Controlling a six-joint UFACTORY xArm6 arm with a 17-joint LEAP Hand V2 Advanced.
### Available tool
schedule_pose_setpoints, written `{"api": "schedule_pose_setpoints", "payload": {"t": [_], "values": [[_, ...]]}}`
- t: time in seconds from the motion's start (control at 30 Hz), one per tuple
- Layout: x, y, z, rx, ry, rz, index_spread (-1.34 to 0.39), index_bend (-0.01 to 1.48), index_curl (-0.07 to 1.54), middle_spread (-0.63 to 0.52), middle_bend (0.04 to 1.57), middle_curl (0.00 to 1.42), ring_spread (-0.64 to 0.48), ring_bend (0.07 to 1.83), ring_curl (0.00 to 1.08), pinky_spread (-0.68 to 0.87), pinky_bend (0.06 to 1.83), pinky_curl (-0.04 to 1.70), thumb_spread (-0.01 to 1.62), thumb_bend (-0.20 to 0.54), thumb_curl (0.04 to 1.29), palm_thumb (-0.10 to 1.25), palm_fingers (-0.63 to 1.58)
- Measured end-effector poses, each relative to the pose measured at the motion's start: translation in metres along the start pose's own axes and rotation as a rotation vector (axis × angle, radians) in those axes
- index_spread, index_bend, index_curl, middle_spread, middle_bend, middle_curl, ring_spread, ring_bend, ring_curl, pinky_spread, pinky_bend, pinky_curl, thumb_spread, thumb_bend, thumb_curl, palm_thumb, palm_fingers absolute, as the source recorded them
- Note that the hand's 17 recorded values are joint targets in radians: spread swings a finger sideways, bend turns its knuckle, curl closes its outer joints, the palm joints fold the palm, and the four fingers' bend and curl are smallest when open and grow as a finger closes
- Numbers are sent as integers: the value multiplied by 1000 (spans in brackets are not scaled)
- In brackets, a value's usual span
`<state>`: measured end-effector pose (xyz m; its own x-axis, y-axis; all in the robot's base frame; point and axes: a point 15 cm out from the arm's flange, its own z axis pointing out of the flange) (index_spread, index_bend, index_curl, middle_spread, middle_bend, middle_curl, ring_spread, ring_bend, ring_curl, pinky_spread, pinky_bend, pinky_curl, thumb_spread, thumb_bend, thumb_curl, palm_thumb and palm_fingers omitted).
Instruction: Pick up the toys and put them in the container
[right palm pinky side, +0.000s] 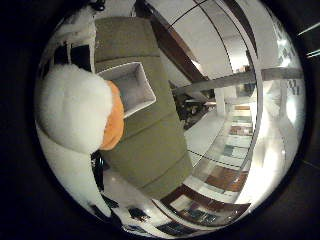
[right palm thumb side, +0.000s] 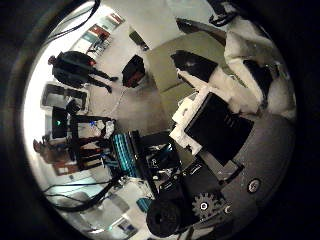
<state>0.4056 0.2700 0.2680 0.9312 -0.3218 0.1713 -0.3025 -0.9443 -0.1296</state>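
A white plush toy with an orange part (right palm pinky side: 78, 108) fills the side of the little finger side palm view, close to my palm. In the thumb side palm view the white plush (right palm thumb side: 255, 58) lies against my right hand (right palm thumb side: 212, 125), whose white and black fingers curl round it. A white open container (right palm pinky side: 135, 86) stands on the olive green table (right palm pinky side: 150, 145), beside the toy and below the hand. The container's inside looks empty.
The green table's edge runs near a dark wooden strip (right palm pinky side: 180, 55). Shelves (right palm pinky side: 235, 130) stand on the floor beyond the table. A black object (right palm thumb side: 133, 68) stands on the floor, away from the table.
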Motion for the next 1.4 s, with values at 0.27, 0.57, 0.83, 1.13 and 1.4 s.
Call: {"api": "schedule_pose_setpoints", "payload": {"t": [0.27, 0.57, 0.83, 1.13, 1.4], "values": [[0, -22, 5, 6, -3, -13, -227, 1170, 809, -141, 1337, 775, -254, 1269, 893, -210, 1295, 1026, 1037, -19, 460, 893, 1113], [4, -29, 14, -2, -8, -14, -254, 987, 788, -137, 1243, 744, -249, 1235, 833, -248, 1215, 952, 1020, -33, 456, 845, 1006], [14, -22, 20, -8, 10, -22, -433, 505, 640, -201, 956, 638, -261, 1134, 687, -355, 915, 807, 1043, -28, 419, 739, 332], [17, -22, 21, 1, 17, -36, -447, 421, 469, -103, 534, 421, -109, 688, 443, 107, 601, 631, 1052, -25, 374, 689, 31], [16, -23, 22, -2, 15, -38, -444, 305, 394, -93, 367, 346, -50, 514, 326, 257, 443, 478, 1053, -24, 358, 682, 158]]}}
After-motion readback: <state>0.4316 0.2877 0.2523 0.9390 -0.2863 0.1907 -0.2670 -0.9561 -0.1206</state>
